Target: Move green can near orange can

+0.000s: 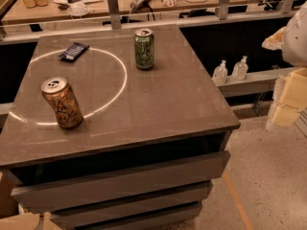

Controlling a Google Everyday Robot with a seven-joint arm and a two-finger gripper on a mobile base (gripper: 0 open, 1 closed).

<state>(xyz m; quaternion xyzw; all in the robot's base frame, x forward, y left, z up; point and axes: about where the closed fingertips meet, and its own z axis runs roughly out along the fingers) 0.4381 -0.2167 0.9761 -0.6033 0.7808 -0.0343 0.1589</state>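
Observation:
The green can (144, 49) stands upright at the back middle of the dark table (168, 104). It has pale lettering and a silver top. The orange can (62, 102) stands at the front left of the table, with an orange-gold body, dark lettering and a silver top. The two cans are far apart. Pale parts of my arm (290, 56) show at the right edge, away from the table. My gripper itself is in view.
A dark snack packet (74, 51) lies at the back left of the table. A bright ring of light lies on the tabletop between the cans. Drawers sit under the tabletop. Two small clear bottles (230, 71) stand on a ledge behind to the right. A cluttered desk is behind.

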